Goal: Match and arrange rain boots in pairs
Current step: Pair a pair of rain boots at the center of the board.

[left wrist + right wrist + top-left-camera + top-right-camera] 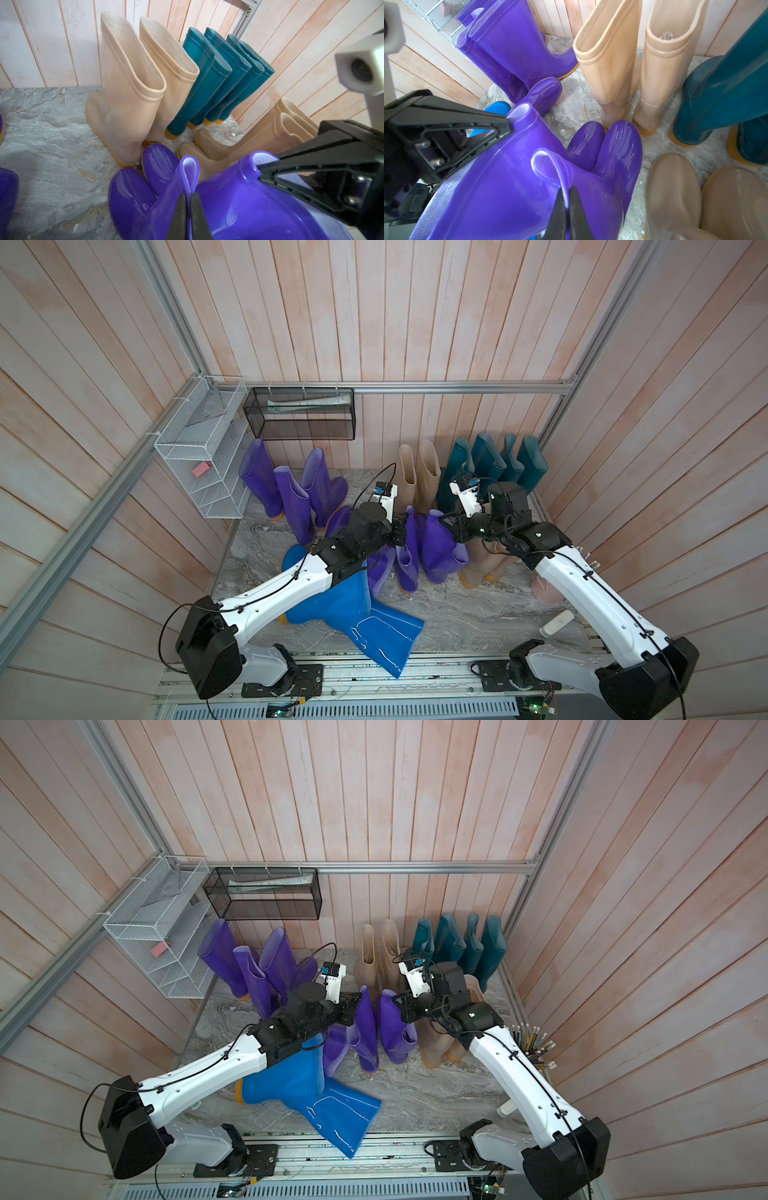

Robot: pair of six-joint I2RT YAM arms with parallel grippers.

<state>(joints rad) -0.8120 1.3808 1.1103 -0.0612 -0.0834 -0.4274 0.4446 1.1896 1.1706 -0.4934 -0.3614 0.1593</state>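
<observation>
Where the grey marbled floor [457, 614] meets pink plank walls [415, 323], the left gripper [188, 197] pinches the rim of one purple boot [409, 568] at mid-frame. Right gripper [567, 199] nips the rim of the neighbouring purple boot [440, 551]; both boots upright, side by side.

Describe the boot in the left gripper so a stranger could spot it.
Find the grey stone floor, then the two purple boots gripped at its middle. It is the purple boot nearer the blue boots, its rim pinched by the left gripper.

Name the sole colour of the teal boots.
Teal boots: yellow-orange soles, clearest in the left wrist view.
</observation>
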